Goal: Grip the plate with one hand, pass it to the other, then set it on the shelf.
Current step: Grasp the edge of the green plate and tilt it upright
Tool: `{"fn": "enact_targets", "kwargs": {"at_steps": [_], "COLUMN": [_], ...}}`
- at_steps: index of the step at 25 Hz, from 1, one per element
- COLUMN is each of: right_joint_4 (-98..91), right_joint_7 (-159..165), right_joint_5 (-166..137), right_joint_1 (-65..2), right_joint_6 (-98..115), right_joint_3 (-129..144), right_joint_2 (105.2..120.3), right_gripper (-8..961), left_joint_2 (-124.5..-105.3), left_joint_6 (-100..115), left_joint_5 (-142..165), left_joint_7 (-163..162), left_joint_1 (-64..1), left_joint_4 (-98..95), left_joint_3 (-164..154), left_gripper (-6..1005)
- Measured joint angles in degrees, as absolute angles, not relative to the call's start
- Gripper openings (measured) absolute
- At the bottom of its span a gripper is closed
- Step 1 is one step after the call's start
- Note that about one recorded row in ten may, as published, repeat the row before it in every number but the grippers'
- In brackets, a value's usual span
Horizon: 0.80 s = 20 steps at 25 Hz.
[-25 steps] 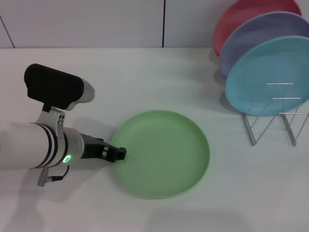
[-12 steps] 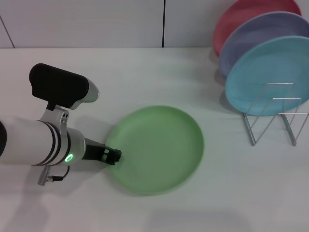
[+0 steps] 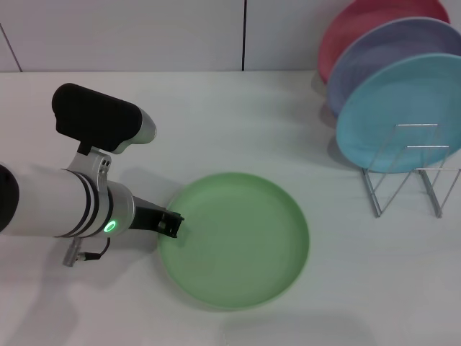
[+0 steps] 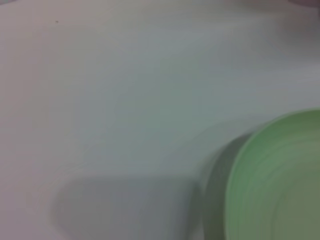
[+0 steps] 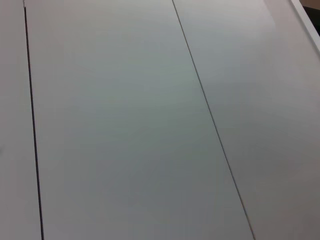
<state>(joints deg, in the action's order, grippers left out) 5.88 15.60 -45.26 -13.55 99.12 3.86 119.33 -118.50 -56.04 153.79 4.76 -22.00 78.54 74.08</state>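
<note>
The light green plate point(image 3: 238, 241) is in the middle of the white table in the head view. My left gripper point(image 3: 171, 223), black on a thick white arm with a green light, is shut on the plate's left rim. The plate looks raised a little off the table, and the left wrist view shows its rim point(image 4: 280, 185) with a shadow beside it. The silver wire shelf point(image 3: 409, 171) stands at the right, apart from the plate. My right gripper is out of view, and its wrist view shows only bare white panels.
A turquoise plate point(image 3: 403, 112), a lavender plate point(image 3: 382, 54) and a pink plate point(image 3: 360, 21) lean upright in the shelf's back slots. The shelf's front loops point(image 3: 432, 155) hold nothing. The wall runs along the table's back edge.
My left arm has shifted slightly, holding the green plate's rim. The plate has moved a little and now looks raised on the gripper's side.
</note>
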Motion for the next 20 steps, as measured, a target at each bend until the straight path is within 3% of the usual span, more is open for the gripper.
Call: {"fn": "enact_targets", "kwargs": {"at_steps": [12,20], "right_joint_4": [5.7,-5.9], "right_joint_7": [16.4,27.0], "right_joint_5": [-45.9,-57.2], "right_joint_1": [-14.3,-23.7], "right_joint_6": [103.1,104.2], "right_joint_3": [3.9,7.3], "right_joint_2": [119.30,119.08], "right_gripper": [832,822], "left_joint_2": [-118.35,-118.32], "left_joint_6": [-55.1,-52.5], "left_joint_5": [153.9,153.7], "left_joint_7": [5.7,8.5], "left_joint_1": [-22.6,-22.8], "left_joint_4": [78.7,80.3], "left_joint_3": [74.4,75.2], "left_gripper": [103,86]}}
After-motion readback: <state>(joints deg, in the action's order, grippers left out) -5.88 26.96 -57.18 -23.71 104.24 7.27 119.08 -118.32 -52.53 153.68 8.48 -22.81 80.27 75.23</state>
